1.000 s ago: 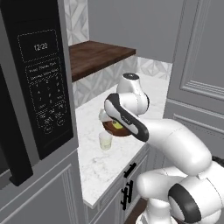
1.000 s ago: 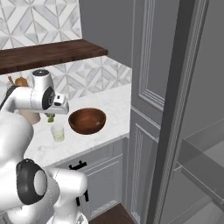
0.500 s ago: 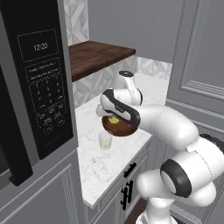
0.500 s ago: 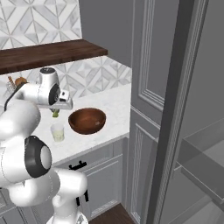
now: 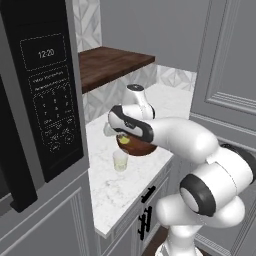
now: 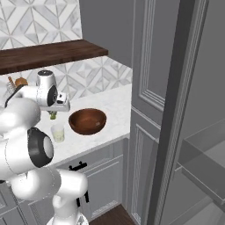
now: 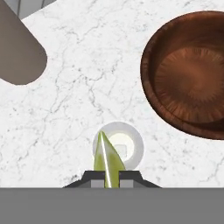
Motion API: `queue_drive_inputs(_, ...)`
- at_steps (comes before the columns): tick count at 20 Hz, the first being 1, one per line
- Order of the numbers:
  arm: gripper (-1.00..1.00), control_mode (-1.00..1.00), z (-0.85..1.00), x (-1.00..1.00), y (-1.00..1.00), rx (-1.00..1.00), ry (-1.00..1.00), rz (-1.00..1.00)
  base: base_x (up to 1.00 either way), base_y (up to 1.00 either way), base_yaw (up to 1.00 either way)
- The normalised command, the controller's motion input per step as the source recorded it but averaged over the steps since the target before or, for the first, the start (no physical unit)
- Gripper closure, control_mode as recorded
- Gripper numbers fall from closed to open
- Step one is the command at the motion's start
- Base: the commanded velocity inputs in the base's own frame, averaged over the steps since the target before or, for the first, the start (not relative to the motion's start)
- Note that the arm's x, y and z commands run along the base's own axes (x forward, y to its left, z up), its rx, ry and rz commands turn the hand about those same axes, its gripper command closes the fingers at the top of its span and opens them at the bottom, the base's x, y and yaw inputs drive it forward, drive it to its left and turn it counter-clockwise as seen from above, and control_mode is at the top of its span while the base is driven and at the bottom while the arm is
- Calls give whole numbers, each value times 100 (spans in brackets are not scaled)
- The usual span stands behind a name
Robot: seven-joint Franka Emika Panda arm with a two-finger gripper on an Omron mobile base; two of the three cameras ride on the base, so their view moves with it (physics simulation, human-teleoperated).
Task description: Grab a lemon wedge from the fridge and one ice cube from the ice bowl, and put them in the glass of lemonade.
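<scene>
Yellow-green lemon wedge (image 7: 106,164) pinched in the gripper (image 7: 107,177).
Hand view shows the glass of lemonade (image 7: 118,147) directly beneath; right base view shows the ice bowl (image 6: 87,121) beside it.

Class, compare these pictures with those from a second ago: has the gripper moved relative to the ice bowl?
Yes. The gripper, holding the lemon wedge, has shifted slightly beside the ice bowl, staying above the glass of lemonade.
</scene>
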Motion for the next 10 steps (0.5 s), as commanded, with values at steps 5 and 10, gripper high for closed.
queue_drive_inputs(5,100,-100,-39,16,1,0,0,0,0,0,0)
queue_drive_inputs(10,100,-100,-22,8,0,0,0,0,0,0,0)
